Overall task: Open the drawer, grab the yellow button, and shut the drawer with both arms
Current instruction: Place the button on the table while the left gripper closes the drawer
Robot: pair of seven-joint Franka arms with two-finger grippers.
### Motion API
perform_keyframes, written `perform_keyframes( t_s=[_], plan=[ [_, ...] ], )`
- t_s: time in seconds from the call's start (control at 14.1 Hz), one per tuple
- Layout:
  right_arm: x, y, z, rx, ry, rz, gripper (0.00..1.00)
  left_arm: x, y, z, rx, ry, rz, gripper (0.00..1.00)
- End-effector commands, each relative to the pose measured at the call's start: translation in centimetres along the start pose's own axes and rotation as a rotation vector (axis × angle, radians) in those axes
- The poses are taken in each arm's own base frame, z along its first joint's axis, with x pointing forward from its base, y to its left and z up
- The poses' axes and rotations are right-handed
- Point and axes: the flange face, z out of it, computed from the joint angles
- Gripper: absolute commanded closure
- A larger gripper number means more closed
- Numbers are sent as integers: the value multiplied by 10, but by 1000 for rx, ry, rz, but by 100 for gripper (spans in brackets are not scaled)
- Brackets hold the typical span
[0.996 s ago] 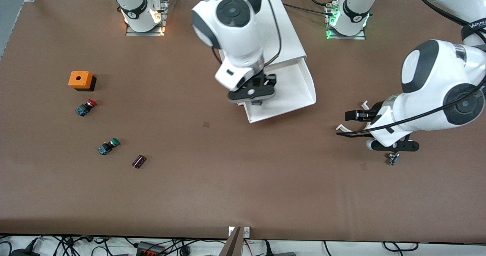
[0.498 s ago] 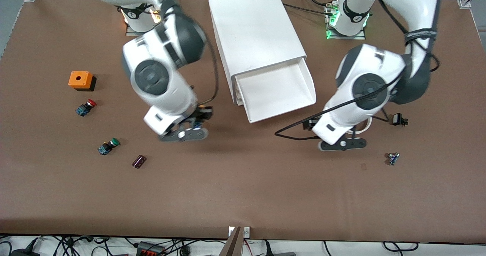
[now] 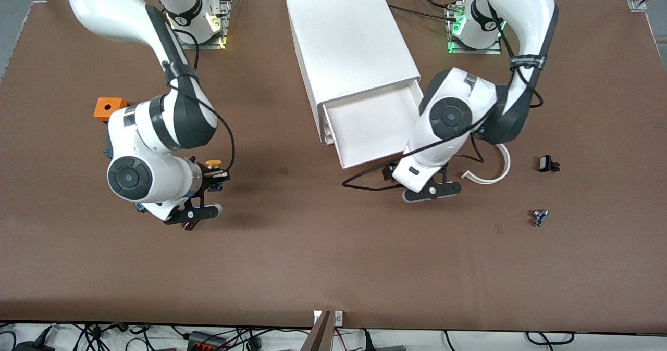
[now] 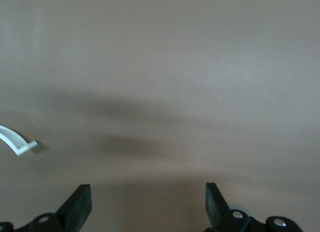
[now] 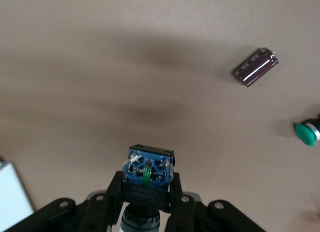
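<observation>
The drawer (image 3: 365, 124) is pulled out of the white cabinet (image 3: 349, 38) and shows nothing in it. My right gripper (image 3: 210, 180) is shut on the button (image 3: 212, 164), whose yellow-orange cap shows, and holds it over the table toward the right arm's end. In the right wrist view the gripper (image 5: 148, 186) clamps the button's black-and-blue body (image 5: 148, 171). My left gripper (image 3: 431, 190) is over the table in front of the open drawer. It is open and empty in the left wrist view (image 4: 148, 202).
A purple capacitor (image 5: 255, 67) and the green-capped switch (image 5: 306, 133) lie under the right gripper. An orange box (image 3: 107, 107) stands beside the right arm. A white curved strip (image 3: 495, 171), a black part (image 3: 547, 163) and a small part (image 3: 539, 217) lie toward the left arm's end.
My right gripper has carried the button from the drawer out toward the right arm's end. My left gripper has moved from its end toward the drawer's front.
</observation>
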Motion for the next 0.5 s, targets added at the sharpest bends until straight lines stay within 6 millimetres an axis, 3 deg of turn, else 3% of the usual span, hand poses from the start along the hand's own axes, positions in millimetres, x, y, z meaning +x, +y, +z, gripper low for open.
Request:
perform_keyframes(
  t_s=[0.0, 0.43],
  plan=[
    [-8, 10, 34, 21, -3, -70, 100, -19, 2, 6, 28, 3, -17, 0],
    [-6, 23, 102, -2, 50, -137, 100, -66, 19, -4, 18, -42, -50, 0]
  ],
)
